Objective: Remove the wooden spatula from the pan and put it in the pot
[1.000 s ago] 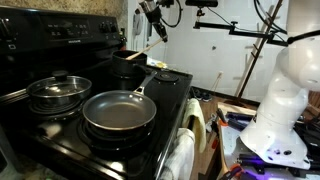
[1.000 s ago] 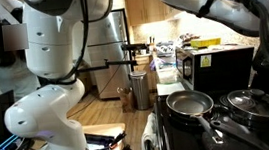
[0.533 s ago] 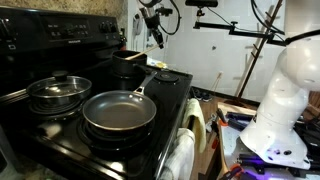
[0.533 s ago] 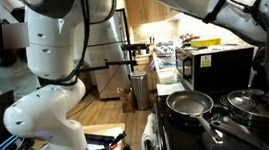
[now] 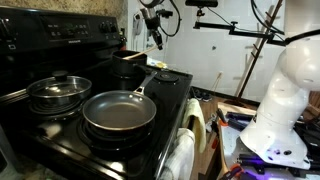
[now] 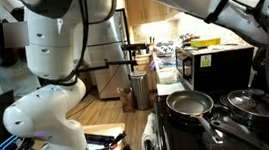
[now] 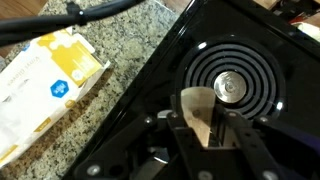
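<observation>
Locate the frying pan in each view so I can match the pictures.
Exterior view: the pan sits low centre, right of the lidded steel pot.
Exterior view: the pan sits lower right, left of the lidded steel pot.
Wrist view: not in it.
Shared landmark: the lidded steel pot, beside the pan in both exterior views.

Camera placement, as found:

- An exterior view sits low and near the stove (image 5: 172, 98), facing across the pan (image 5: 120, 112). The robot base (image 5: 285, 100) is at right of frame.
- An exterior view stands farther back beside the robot base (image 6: 52, 104), with the pan (image 6: 190, 103) at lower right.
- Both exterior views share the pan, the steel pot (image 5: 58, 92) and the base.
- The wrist view is close, looking steeply down past the gripper (image 7: 210, 132) onto a burner (image 7: 235, 80) and the granite counter (image 7: 115, 45).
</observation>
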You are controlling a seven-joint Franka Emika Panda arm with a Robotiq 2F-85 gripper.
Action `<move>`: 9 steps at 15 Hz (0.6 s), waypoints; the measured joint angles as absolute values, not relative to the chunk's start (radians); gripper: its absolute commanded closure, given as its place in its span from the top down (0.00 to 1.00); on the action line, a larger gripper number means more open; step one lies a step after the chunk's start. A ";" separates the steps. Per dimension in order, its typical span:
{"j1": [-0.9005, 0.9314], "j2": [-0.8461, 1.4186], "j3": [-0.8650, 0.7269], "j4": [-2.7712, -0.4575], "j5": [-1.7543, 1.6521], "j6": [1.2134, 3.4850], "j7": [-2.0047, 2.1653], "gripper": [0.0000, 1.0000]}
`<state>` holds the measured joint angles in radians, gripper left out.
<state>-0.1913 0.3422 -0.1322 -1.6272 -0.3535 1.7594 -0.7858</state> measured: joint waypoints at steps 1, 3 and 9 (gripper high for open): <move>-0.190 0.342 -0.132 -1.626 -0.367 1.757 -0.786 0.07; -0.182 0.342 -0.132 -1.621 -0.399 1.754 -0.786 0.07; -0.152 0.358 -0.131 -1.613 -0.490 1.702 -0.786 0.07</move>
